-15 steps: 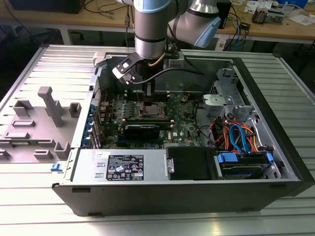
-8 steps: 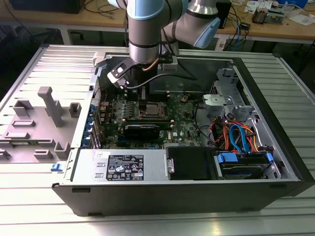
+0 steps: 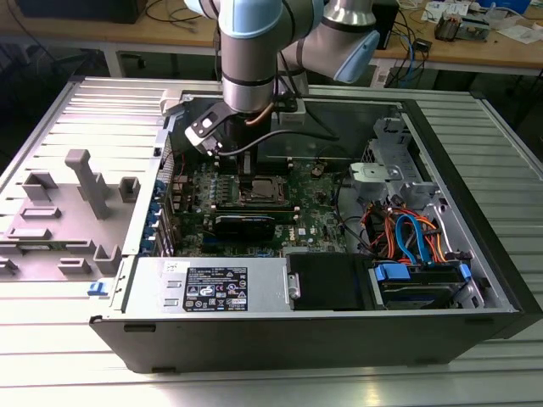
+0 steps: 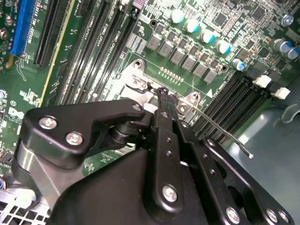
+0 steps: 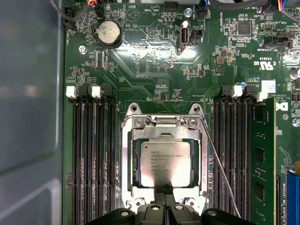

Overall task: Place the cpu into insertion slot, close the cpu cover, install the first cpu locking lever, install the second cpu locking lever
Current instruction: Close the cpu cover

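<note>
My pincer (image 5: pixel 165 205) is clenched, holding nothing, at the cpu cover (image 5: pixel 126 159) edge. The cpu (image 5: pixel 165 161) sits inside its window. The open case (image 3: pixel 339 335) lies on a ribbed metal table (image 3: pixel 254 386), with a wooden workbench (image 3: pixel 475 52) behind.

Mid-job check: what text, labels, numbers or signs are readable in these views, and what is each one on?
None can be read; print shows in three places.
cpu, metal top: several printed lines, too small to read.
motherboard, green surface: white lettering, too small to read.
white label, exterior view: print and symbols, blurred.
</note>
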Controlling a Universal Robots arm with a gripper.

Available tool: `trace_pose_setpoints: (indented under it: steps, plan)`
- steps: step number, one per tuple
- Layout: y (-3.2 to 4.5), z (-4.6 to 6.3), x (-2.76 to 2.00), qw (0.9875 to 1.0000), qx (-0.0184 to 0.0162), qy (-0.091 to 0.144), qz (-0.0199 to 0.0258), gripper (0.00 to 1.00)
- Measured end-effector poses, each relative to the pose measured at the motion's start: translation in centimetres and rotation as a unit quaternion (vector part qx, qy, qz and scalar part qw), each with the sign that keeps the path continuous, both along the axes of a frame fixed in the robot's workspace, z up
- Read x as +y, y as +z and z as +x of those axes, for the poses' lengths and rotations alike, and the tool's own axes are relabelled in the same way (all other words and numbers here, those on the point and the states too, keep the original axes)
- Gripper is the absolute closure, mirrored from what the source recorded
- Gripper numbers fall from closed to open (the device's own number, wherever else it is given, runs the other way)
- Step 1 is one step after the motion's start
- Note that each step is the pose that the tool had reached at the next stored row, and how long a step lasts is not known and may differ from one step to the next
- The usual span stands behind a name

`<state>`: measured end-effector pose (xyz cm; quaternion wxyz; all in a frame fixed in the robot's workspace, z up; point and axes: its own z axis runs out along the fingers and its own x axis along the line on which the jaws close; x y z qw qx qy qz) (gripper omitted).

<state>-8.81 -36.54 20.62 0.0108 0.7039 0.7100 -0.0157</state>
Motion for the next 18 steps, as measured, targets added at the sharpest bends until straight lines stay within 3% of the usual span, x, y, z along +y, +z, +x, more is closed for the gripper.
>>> trace_pose_setpoints:
  steps: [6,13,18]
  plan:
    - [0.62,0.0,0.01,1.0,-0.0002,0.0,0.0003,0.89]
    - [0.62,2.5,0.07,1.0,0.001,0.0,0.0003,0.89]
    - [0.62,2.9,0.07,1.0,0.001,0.0,0.0002,0.89]
